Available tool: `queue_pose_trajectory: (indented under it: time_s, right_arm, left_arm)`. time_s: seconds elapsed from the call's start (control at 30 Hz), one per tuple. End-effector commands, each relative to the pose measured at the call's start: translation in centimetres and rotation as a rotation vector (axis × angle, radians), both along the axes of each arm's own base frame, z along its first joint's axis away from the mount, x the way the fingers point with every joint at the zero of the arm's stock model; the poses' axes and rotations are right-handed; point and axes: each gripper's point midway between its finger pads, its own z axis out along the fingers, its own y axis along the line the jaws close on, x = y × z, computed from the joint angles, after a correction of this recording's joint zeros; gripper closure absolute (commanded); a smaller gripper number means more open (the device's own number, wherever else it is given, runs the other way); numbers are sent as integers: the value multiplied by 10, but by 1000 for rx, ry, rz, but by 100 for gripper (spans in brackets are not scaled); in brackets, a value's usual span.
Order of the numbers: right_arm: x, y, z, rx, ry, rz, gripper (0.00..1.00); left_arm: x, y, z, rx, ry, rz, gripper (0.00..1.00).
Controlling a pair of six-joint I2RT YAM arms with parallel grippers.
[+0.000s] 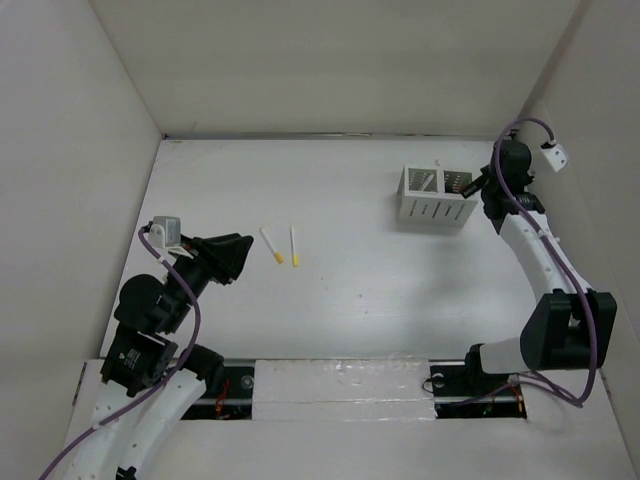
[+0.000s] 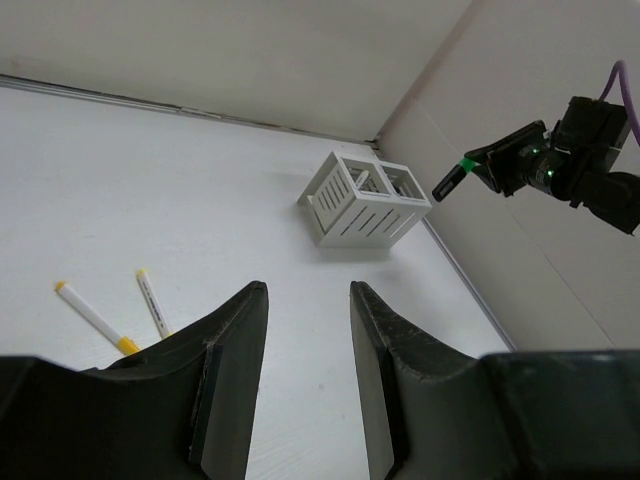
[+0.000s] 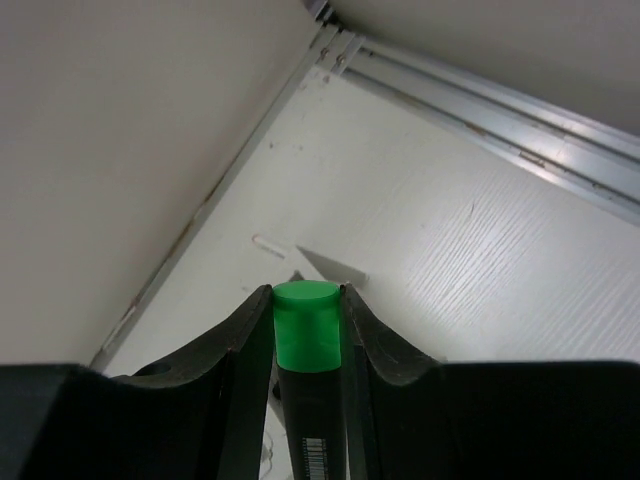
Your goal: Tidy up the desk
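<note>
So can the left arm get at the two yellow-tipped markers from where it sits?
Probably yes. The left fingers stand open and empty, and both markers lie flat on bare desk just ahead of them, apart from each other, with nothing between.

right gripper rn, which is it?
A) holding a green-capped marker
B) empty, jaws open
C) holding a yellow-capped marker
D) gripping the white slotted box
A: in the right wrist view the right gripper has a green-capped marker pinched between its two fingers.
</note>
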Motion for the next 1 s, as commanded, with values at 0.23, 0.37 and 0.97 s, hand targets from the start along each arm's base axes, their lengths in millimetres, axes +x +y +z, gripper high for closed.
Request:
queue_pose_trajectory:
  time_s: [0.23, 0.37, 0.97]
  right_arm:
    - [34, -12, 25, -163, -47, -156, 87]
    - [40, -3, 29, -204, -64, -161, 87]
    - [50, 15, 6, -326, 14, -206, 90]
  left_arm:
    - [-4, -2, 19, -18, -66, -19, 65]
    - [-3, -2, 18, -17, -63, -16, 65]
    - [-2, -3, 17, -14, -58, -15, 65]
